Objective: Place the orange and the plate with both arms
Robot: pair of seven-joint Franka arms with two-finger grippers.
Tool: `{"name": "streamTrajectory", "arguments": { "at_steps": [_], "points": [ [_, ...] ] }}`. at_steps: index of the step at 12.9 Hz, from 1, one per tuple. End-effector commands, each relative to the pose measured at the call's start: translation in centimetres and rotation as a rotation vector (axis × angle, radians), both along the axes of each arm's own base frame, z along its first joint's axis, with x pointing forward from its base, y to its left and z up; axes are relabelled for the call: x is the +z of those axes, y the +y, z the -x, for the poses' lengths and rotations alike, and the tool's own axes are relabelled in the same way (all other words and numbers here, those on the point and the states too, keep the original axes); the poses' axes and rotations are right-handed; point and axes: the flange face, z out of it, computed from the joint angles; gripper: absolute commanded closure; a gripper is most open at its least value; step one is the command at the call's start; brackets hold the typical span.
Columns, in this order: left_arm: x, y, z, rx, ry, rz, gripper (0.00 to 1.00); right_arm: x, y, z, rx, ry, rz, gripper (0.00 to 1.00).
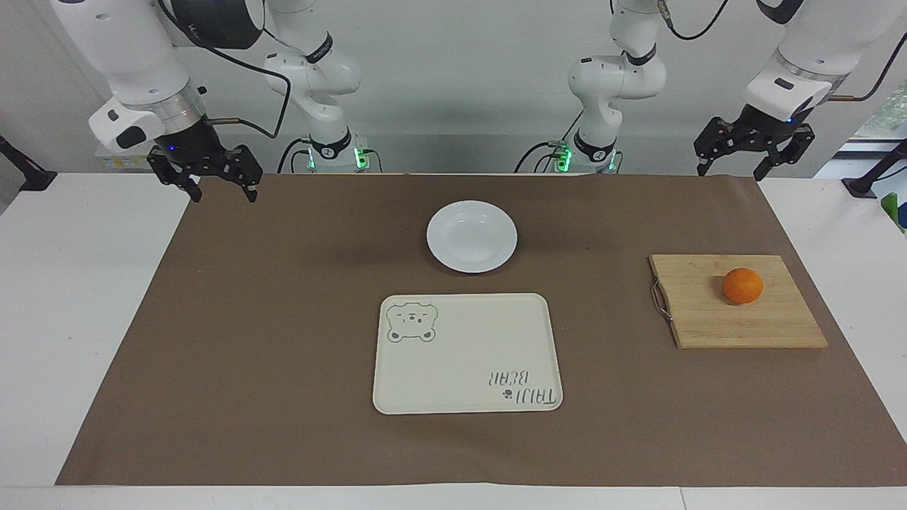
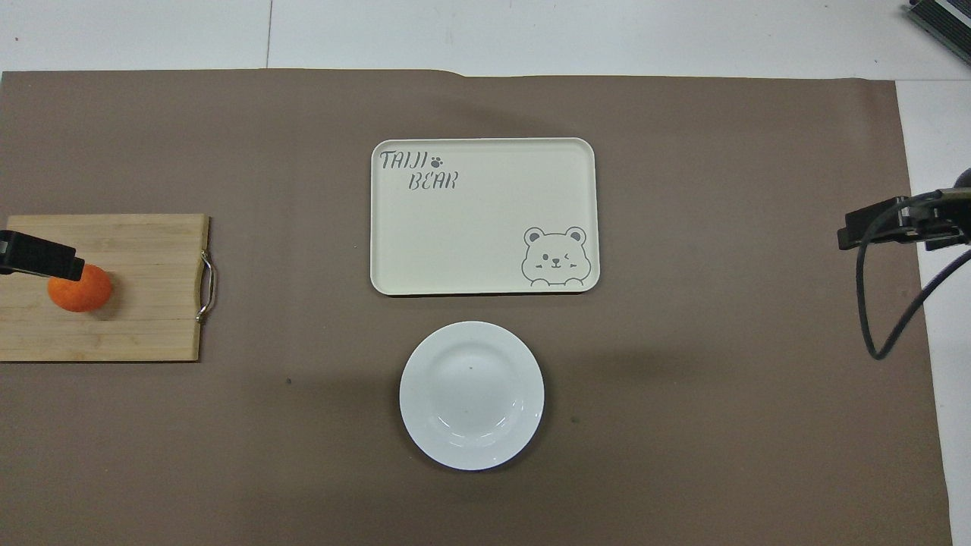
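The orange (image 1: pixel 742 285) (image 2: pixel 80 290) rests on a wooden cutting board (image 1: pixel 708 319) (image 2: pixel 144 303) toward the left arm's end of the table. The empty white plate (image 1: pixel 472 236) (image 2: pixel 472 395) sits mid-table on the brown mat, nearer to the robots than the tray. My left gripper (image 1: pixel 732 170) hangs open and empty in the air over the cutting board, well clear of the orange. In the overhead view, only the tip of the left gripper (image 2: pixel 38 258) shows, overlapping the orange's edge. My right gripper (image 1: pixel 222 191) (image 2: pixel 887 224) hangs open and empty over the mat at its own end.
A cream rectangular tray (image 1: pixel 468 353) (image 2: pixel 484 216) with a bear drawing lies empty, farther from the robots than the plate. The board has a metal handle (image 1: pixel 660 299) on its side toward the tray. A black cable (image 2: pixel 872 303) loops below the right gripper.
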Motion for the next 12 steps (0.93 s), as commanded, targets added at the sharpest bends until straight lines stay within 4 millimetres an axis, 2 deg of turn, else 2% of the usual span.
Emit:
{"name": "streamTrajectory", "arguments": {
  "at_steps": [1,8,12],
  "points": [
    [0.2,0.3,0.8,-0.005,0.001,-0.006,0.00,0.2,0.1,-0.2,-0.013,-0.002,-0.004,0.00],
    [0.1,0.4,0.8,-0.009,0.002,-0.006,0.00,0.2,0.0,-0.2,-0.015,-0.002,-0.004,0.00],
    [0.1,1.3,0.7,0.003,-0.002,-0.004,0.00,0.2,0.0,-0.2,-0.015,-0.002,-0.002,0.00]
  ]
}}
